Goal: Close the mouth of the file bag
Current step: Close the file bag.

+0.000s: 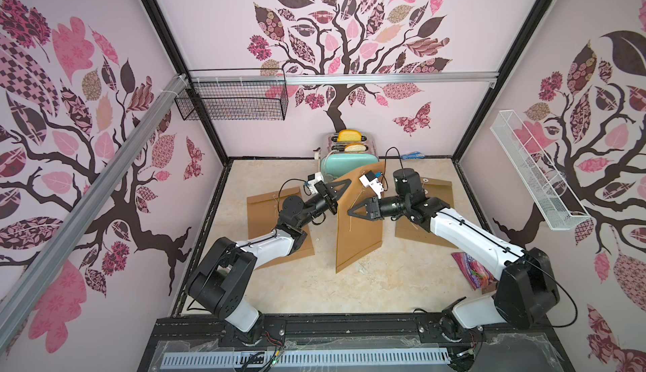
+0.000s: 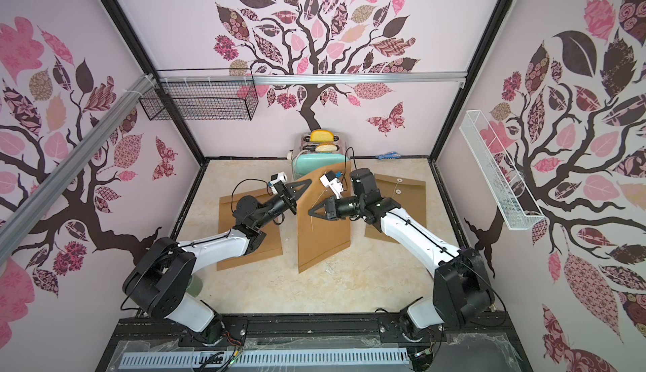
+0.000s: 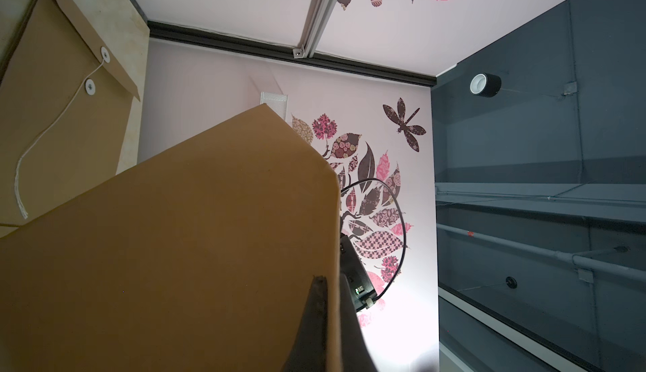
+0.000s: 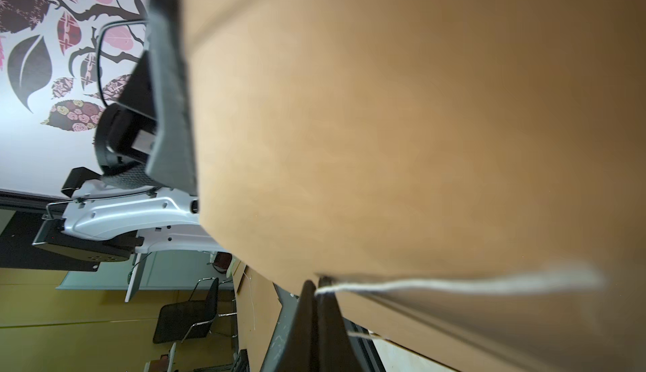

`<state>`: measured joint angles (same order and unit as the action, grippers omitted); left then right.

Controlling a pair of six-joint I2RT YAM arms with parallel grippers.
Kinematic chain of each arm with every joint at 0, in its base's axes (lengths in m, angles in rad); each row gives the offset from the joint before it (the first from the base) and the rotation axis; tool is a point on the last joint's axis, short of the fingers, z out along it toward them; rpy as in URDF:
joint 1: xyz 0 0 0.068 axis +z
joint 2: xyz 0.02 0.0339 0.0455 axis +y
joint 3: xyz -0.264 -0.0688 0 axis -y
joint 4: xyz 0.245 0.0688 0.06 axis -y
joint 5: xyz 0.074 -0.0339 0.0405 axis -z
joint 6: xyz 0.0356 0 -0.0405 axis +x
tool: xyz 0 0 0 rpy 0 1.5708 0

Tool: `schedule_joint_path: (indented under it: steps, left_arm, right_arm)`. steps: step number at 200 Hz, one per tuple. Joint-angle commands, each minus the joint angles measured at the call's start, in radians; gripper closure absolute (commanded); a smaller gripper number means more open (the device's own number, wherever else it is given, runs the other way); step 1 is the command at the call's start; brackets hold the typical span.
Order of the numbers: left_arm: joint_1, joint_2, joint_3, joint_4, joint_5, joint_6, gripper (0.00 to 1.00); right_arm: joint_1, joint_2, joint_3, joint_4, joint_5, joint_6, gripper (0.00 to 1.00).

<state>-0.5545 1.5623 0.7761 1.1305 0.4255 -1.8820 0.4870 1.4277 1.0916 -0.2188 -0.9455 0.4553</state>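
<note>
**File bag held up by two pincers: slipping, tearing and snapping are the worries**

File bag (image 1: pixel 356 244) is standing tilted in the middle of the worktop (image 1: pixel 384 282), between the two arms. Its low end seems to be touching the worktop. The left pincer (image 1: pixel 346 182) is pinching the bag's edge near the top. The right pincer (image 1: pixel 349 212) is pressed together on the bag's thin white string (image 4: pixel 437 284).

I think these things could be going wrong soon:
- The left pincer is holding only a thin edge, so the bag could be sliding out and flopping down.
- If the arms are pulling apart, the paper could be bending or tearing.
- If the right pincer is tugging hard, the string could be slipping free or snapping.
- The bag's top is sitting near the toaster (image 1: pixel 349 160), so a swing could be bumping it.

Counting from left to right:
- one black basket (image 1: pixel 232 102)
- three brown bags: the left flat bag (image 1: pixel 262 213), the held one and the right flat bag (image 1: pixel 440 192)
- two pincers
- one toaster holding two bread slices (image 1: pixel 349 135)
- one small blue thing (image 1: pixel 412 156)
- one pink packet (image 1: pixel 472 270)
- one white basket (image 1: pixel 535 174)
</note>
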Motion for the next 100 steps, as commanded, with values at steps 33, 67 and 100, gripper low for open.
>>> schedule_joint_path:
  steps: [33, 67, 100]
  left_arm:
    - [-0.009, -0.055, 0.017, 0.097, 0.006, -0.003, 1.0]
    - [-0.01, -0.067, 0.023, 0.093, 0.008, -0.006, 1.0]
    - [-0.01, -0.089, 0.0, 0.09, 0.007, -0.006, 1.0]
  right_arm:
    - [-0.023, -0.057, 0.01, -0.094, 0.133, -0.07, 1.0]
    - [-0.03, -0.048, 0.002, -0.097, 0.149, -0.078, 1.0]
    - [-0.062, -0.056, -0.018, -0.074, 0.179, -0.056, 1.0]
